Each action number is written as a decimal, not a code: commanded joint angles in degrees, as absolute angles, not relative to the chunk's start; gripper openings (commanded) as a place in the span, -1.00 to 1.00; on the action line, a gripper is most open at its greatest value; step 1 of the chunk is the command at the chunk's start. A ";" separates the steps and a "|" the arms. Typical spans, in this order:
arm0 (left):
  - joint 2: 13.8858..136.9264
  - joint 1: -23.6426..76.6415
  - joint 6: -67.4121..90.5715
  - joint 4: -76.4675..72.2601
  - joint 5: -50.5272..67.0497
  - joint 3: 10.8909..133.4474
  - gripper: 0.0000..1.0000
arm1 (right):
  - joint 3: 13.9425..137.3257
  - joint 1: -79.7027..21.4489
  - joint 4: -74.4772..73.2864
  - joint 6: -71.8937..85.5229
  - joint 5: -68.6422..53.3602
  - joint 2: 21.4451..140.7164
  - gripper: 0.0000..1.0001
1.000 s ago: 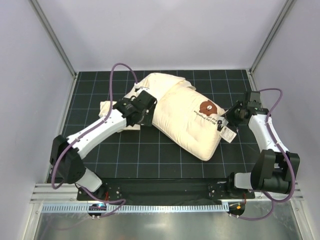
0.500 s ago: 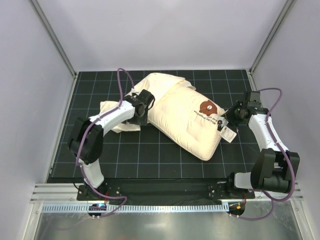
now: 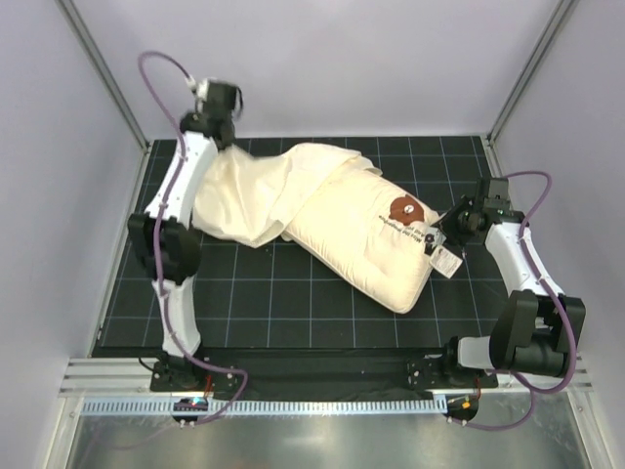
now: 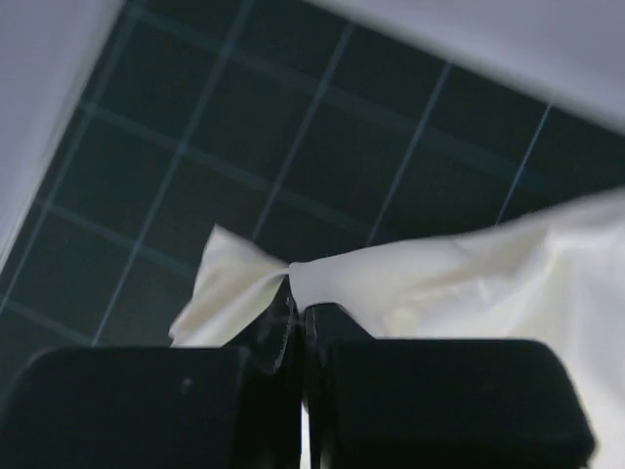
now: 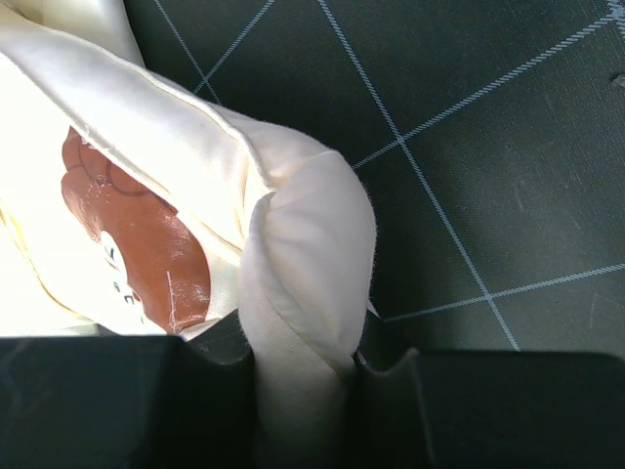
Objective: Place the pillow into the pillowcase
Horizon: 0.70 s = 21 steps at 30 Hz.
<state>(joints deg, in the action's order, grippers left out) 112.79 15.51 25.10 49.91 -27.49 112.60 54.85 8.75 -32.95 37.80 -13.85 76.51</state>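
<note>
Cream pillowcase (image 3: 244, 195) corner pinched tight in my left gripper (image 4: 298, 315) at eleven o'clock, to stretch it; my right gripper (image 5: 305, 357) clamps the pillow (image 3: 361, 244) at three o'clock, anchoring it.

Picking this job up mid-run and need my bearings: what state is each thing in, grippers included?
pillow: lying on the mat, logo up, mostly uncovered.
pillowcase: stretched out, one corner lifted, other end draped at the pillow's far end.
left gripper: raised, shut on the pillowcase corner.
right gripper: low, shut on a pillow corner.
</note>
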 commanded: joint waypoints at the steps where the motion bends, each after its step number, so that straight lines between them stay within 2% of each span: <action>1: 125.91 7.83 26.10 53.95 -33.64 141.96 -1.00 | 57.13 8.70 -29.71 36.04 -13.09 75.94 -0.92; 2: 128.12 7.21 26.63 55.36 -35.49 146.03 -0.80 | 57.30 8.70 -29.97 35.86 -12.75 76.02 -0.92; 3: 129.54 7.29 26.37 55.46 -36.55 148.51 -0.40 | 57.30 8.70 -30.14 35.86 -12.40 76.11 -0.92; 4: 128.85 7.64 26.89 55.81 -37.69 148.45 0.38 | 57.13 8.70 -30.06 35.77 -12.13 75.94 -0.92; 5: 127.54 8.34 28.81 55.81 -40.23 145.66 0.99 | 56.61 8.70 -29.88 35.86 -12.04 75.85 -0.92; 6: 124.92 11.13 27.26 50.15 -42.86 139.89 0.99 | 56.25 8.70 -29.71 35.95 -11.95 75.85 -0.92; 8: 117.53 13.52 24.53 44.58 -40.01 125.25 0.99 | 55.20 8.70 -28.66 36.47 -12.48 75.85 -0.92; 15: 104.87 30.39 15.84 36.93 -40.61 100.40 0.99 | 54.23 8.70 -27.86 36.21 -13.54 75.41 -0.92; 16: 103.46 33.11 15.04 35.61 -39.04 97.76 0.99 | 54.32 8.70 -28.38 36.12 -13.45 75.24 -0.92; 18: 99.59 34.19 15.81 31.83 -28.43 90.23 0.95 | 54.67 8.70 -28.74 35.95 -13.80 75.24 -0.92; 21: 97.47 34.28 17.75 28.75 -20.31 85.09 0.74 | 54.76 8.70 -28.65 35.77 -14.06 75.23 -0.92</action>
